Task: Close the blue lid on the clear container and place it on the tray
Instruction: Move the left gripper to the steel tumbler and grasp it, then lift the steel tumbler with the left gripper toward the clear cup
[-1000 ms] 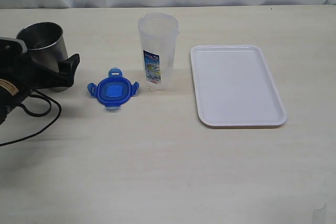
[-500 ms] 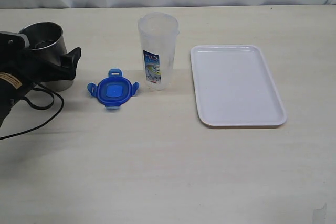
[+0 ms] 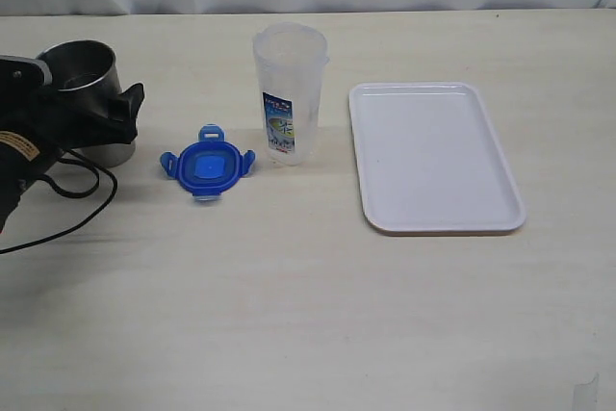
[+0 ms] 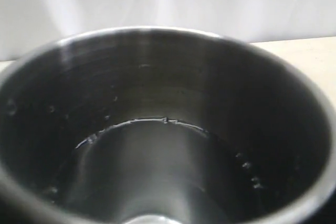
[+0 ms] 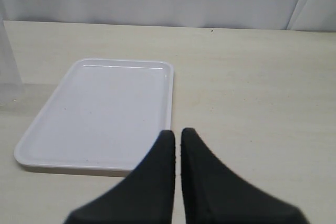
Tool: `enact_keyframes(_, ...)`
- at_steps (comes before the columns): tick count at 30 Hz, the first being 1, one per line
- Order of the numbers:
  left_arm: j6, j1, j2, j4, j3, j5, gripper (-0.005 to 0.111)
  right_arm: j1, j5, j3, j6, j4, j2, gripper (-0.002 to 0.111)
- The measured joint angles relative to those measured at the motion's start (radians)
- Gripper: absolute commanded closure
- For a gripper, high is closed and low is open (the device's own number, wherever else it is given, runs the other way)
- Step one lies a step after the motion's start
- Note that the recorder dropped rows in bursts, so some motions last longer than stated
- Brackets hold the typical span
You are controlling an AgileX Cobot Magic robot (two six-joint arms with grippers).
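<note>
I am worrying that my left tool [image 3: 122, 111], spread or not I cannot tell, is crowding the steel cup [image 3: 82, 72] and may topple it toward the blue lid [image 3: 206, 166] lying at eight o'clock of the clear container [image 3: 289, 93], while my right tool [image 5: 177, 136] is hanging pressed together.

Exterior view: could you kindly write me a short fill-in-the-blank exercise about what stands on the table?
The tall clear plastic container stands upright without its ___. The small blue plastic lid lies flat on the ___. In this view, the flat white rectangular tray sits to the container's ___.
Missing words: lid; table; right.
</note>
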Motion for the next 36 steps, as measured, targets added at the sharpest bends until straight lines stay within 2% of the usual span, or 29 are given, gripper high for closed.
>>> enact_keyframes(2, -0.001, 0.0, 0.0, 0.0, 0.0, 0.0, 0.07, 0.0, 0.0, 0.0, 0.0, 0.0, 0.0, 0.104)
enact_keyframes(3, -0.001, 0.0, 0.0, 0.003, 0.0, 0.0, 0.092, 0.0, 0.0, 0.0, 0.0, 0.0, 0.0, 0.104)
enact_keyframes(4, -0.001, 0.0, 0.0, 0.015, -0.002, 0.002, 0.103, 0.0, 0.0, 0.0, 0.0, 0.0, 0.0, 0.104)
enact_keyframes(5, -0.001, 0.0, 0.0, 0.022, -0.002, 0.004, 0.107, 0.0, 0.0, 0.0, 0.0, 0.0, 0.0, 0.104)
enact_keyframes(21, -0.017, 0.0, 0.0, 0.117, -0.002, 0.0, 0.107, 0.0, 0.0, 0.0, 0.0, 0.0, 0.0, 0.104)
enact_keyframes(25, -0.039, 0.0, -0.017, 0.137, -0.013, 0.037, 0.107, 0.0, 0.0, 0.0, 0.0, 0.0, 0.0, 0.104)
enact_keyframes(36, -0.108, -0.017, -0.132, 0.18, -0.129, 0.099, 0.107, 0.0, 0.0, 0.0, 0.0, 0.0, 0.0, 0.104)
